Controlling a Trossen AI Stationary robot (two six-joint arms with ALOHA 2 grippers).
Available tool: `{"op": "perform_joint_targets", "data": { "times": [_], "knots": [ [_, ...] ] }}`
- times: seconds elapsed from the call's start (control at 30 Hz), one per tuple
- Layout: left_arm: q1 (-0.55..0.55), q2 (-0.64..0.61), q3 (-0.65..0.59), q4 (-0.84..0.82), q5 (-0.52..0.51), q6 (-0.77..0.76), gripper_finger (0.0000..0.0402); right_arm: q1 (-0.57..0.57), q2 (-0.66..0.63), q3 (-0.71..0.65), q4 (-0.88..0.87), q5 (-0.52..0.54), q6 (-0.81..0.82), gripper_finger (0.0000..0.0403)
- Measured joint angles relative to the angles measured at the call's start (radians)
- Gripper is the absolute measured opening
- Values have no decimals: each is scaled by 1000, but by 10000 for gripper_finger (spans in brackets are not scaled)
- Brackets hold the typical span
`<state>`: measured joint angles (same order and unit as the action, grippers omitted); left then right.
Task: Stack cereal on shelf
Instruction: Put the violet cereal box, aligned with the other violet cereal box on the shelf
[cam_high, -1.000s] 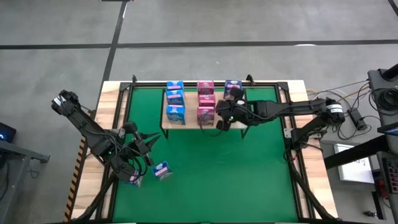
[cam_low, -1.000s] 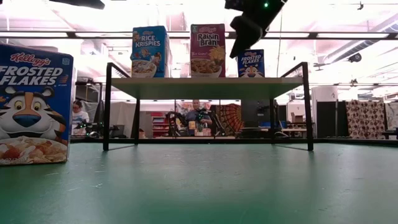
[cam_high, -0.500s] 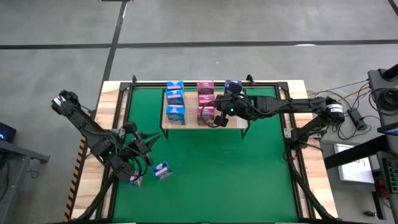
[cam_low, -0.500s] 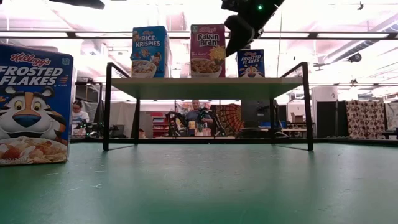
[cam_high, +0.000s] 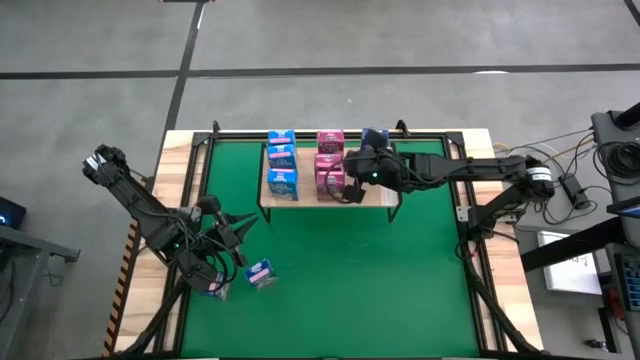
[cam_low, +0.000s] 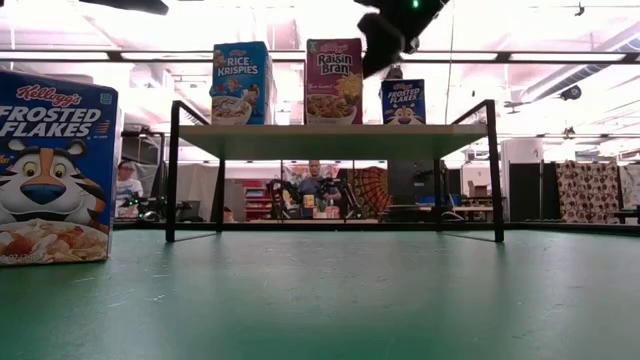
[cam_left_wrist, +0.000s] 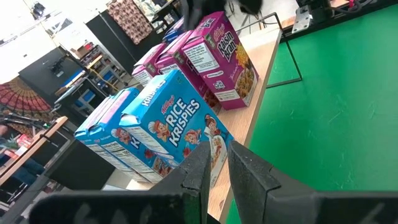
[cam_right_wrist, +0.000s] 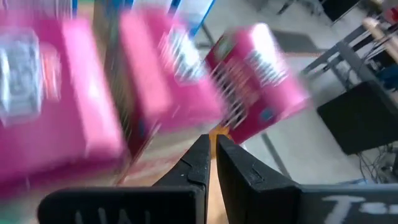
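left pincer (cam_left_wrist: 215, 163) shut | blue cereal boxes (cam_left_wrist: 163, 127) | pink boxes (cam_left_wrist: 214, 59) | shelf (cam_left_wrist: 261, 78)

— What carries everything here?
— A pale wooden table (cam_high: 180, 150) topped by a green mat (cam_high: 360, 270); a light-wood shelf (cam_high: 385, 195) stands at its far side.
— And on them?
— Light blue boxes (cam_high: 281, 165), pink boxes (cam_high: 328, 160) and one dark blue box (cam_high: 374, 134) line the shelf; a dark blue box (cam_high: 260, 273) lies on the mat.

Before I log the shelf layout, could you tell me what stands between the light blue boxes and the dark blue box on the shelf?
In the high view, the pink boxes stand between the light blue boxes and the dark blue box on the shelf.
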<state>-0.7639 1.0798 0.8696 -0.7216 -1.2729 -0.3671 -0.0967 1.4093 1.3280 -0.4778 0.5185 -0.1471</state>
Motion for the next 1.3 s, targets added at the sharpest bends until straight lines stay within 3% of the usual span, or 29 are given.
{"op": "perform_joint_targets", "data": {
  "times": [0.27, 0.5, 0.83, 1.3],
  "knots": [
    [0, 0, 0, 0, 0, 1, 39, 0, -3, 136, 11, -20, -24, 18],
    [0, 0, 0, 1, -1, 8, 39, -12, 21, 140, 136, -285, -38, 18],
    [0, 0, 0, 1, -1, 8, 39, -61, 100, 138, 146, -291, -78, 18],
    [0, 0, 0, 1, -1, 11, 39, -70, 105, 138, 109, -283, -93, 18]
  ]
}}
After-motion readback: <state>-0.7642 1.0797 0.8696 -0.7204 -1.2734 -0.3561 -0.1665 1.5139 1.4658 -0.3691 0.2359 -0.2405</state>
